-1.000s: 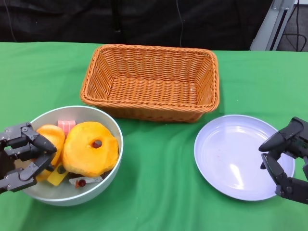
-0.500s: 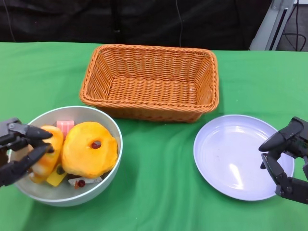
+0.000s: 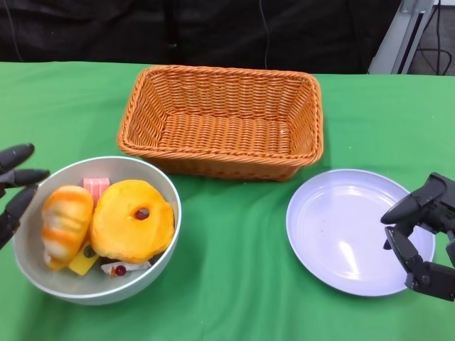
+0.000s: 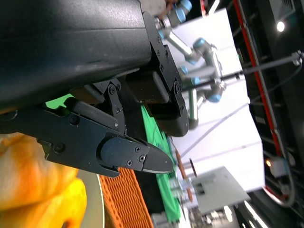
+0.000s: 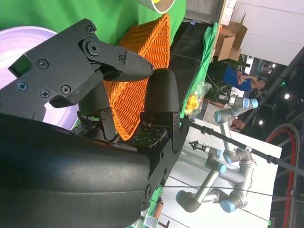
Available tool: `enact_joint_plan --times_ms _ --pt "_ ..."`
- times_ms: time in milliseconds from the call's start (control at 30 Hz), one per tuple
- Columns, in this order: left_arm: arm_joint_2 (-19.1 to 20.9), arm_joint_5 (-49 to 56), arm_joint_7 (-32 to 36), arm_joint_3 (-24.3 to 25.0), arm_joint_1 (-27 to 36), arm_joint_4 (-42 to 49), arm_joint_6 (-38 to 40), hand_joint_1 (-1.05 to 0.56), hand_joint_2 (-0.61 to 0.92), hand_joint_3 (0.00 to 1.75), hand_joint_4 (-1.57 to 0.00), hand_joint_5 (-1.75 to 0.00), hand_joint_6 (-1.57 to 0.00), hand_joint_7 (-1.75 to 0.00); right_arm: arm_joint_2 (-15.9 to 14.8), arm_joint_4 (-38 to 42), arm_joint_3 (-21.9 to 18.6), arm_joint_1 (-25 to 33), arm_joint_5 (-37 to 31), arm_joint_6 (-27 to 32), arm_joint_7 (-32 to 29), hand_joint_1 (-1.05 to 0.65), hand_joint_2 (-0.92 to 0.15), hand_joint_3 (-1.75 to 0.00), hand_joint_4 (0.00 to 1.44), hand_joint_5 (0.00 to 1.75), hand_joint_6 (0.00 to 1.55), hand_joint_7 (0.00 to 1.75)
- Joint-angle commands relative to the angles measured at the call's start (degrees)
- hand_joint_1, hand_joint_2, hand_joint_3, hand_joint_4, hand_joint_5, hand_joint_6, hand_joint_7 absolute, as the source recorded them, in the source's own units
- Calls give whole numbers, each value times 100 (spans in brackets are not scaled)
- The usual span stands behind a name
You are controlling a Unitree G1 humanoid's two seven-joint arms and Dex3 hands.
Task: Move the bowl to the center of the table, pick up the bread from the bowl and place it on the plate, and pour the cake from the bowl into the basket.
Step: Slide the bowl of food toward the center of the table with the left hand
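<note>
- I judged the job barely begun: the bowl (image 3: 96, 231) sat just beside my left hand (image 3: 14, 190), on that hand's side of the table rather than at the middle, so the first step was not done.
- My left hand was released, fingers spread and holding nothing, just off the bowl's rim and not clearly touching it.
- The bread (image 3: 66, 224) lay inside the bowl on the side nearest that hand, leaning against the round yellow cake (image 3: 133, 219); smaller pieces lay under and behind them, which I could not name.
- My right hand (image 3: 421, 238) was empty too, fingers nearly shut, hovering over the near edge of the plate (image 3: 341, 227), which had no bread on it.
- The basket (image 3: 224, 121) stood beyond both hands with nothing in it, so the pour was not done either.
- All three steps were left: shifting the bowl, lifting the bread across, tipping the cake out.
</note>
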Motion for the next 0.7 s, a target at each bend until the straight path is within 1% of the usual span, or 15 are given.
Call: enact_joint_plan --times_ms 33,67,167,500,533,567,600,633,667,700 --pt "264 317 403 60 -115 257 -48 -59 92 23 -74 -41 -89 -2 -25 20 8 -56 56 -48 -32 -11 -53 -93 72 154 69 124" --pt "356 476 559 71 -172 409 -34 -59 92 25 -72 -30 -85 -1 -16 19 16 -59 77 -35 -28 -10 -53 -93 72 154 69 124" --pt "518 793 896 47 -269 677 -58 -60 92 28 -70 -19 -81 0 -8 12 29 -59 112 -7 -26 -9 -53 -92 72 154 69 124" --pt "591 855 1099 -71 -301 811 -153 -60 92 29 -71 -15 -81 0 -17 12 37 -58 118 -7 -34 -9 -54 -92 71 154 69 124" --pt "901 1194 1258 -207 -447 1040 454 -60 92 29 -71 -15 -81 0 -4 30 65 -86 88 -12 -42 -9 -54 -92 71 154 69 124" --pt "1135 1451 1388 -317 -558 1210 916 -67 92 33 -47 -6 -57 0 5 44 86 -107 66 -16 -48 -11 -54 -92 71 154 69 124" --pt "1346 1542 1263 -428 -696 1371 1463 -69 92 36 -39 -4 -48 0 14 77 111 -141 45 -20 -55 -11 -54 -91 71 154 69 124" --pt "1487 1527 1053 -501 -815 1480 1930 -71 92 39 -28 -2 -38 0 20 109 132 -170 24 -25 -66 -13 -54 -90 72 154 69 123" --pt "1555 1472 864 -555 -880 1517 2198 -73 92 42 -19 -1 -29 0 24 122 145 -183 16 -19 -74 -15 -54 -89 73 154 70 122" --pt "1618 1393 653 -594 -947 1542 2500 -74 92 44 -16 0 -26 0 26 144 157 -201 -20 -31 -95 -15 -54 -88 73 154 70 121"
